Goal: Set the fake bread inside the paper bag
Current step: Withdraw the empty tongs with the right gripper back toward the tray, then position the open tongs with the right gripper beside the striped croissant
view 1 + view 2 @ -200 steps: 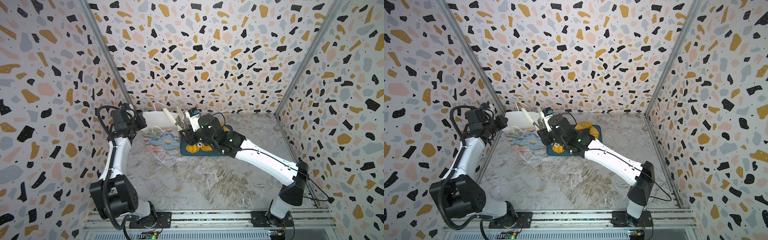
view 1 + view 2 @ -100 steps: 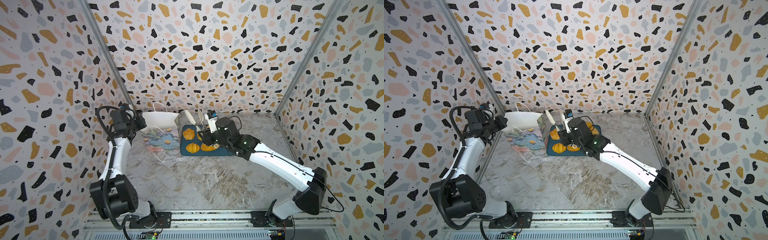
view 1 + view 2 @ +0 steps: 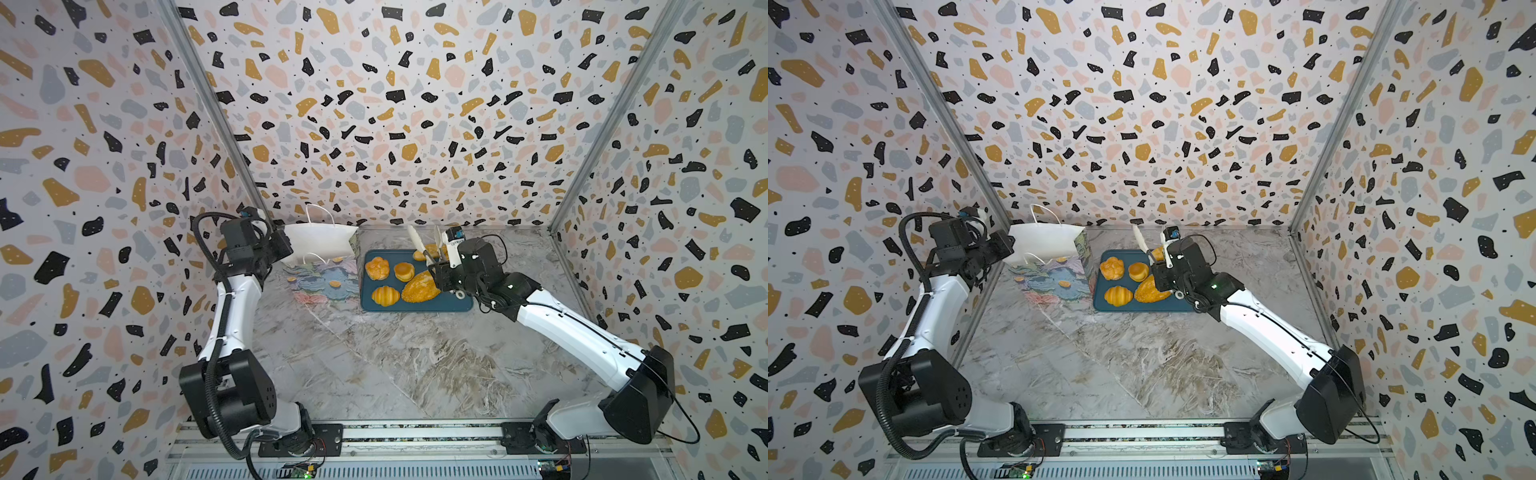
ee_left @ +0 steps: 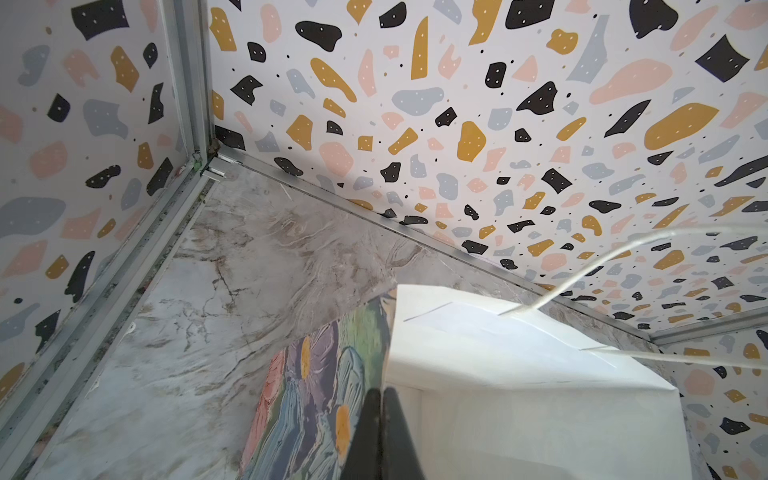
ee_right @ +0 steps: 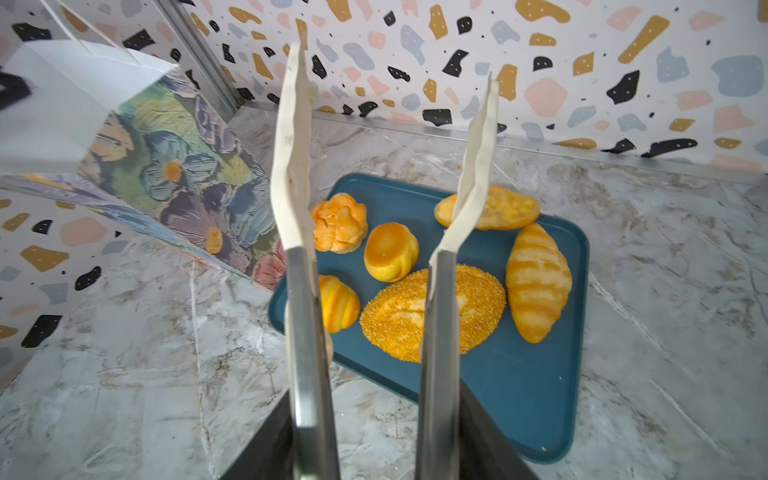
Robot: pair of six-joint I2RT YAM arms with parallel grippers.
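Six fake breads (image 5: 390,320): lay on the tray (image 5: 532,399); only the right wrist view showed all.
Tongs (image 5: 291,187): in right gripper (image 3: 441,272), blades apart, empty.
Paper bag (image 3: 320,243): rim pinched by left gripper (image 4: 380,415).

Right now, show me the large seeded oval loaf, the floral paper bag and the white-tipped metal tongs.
large seeded oval loaf (image 3: 417,289): in a top view, middle of crust.
floral paper bag (image 3: 1054,282): in a top view, painted front wall.
white-tipped metal tongs (image 5: 291,166): right wrist view, one white tip.
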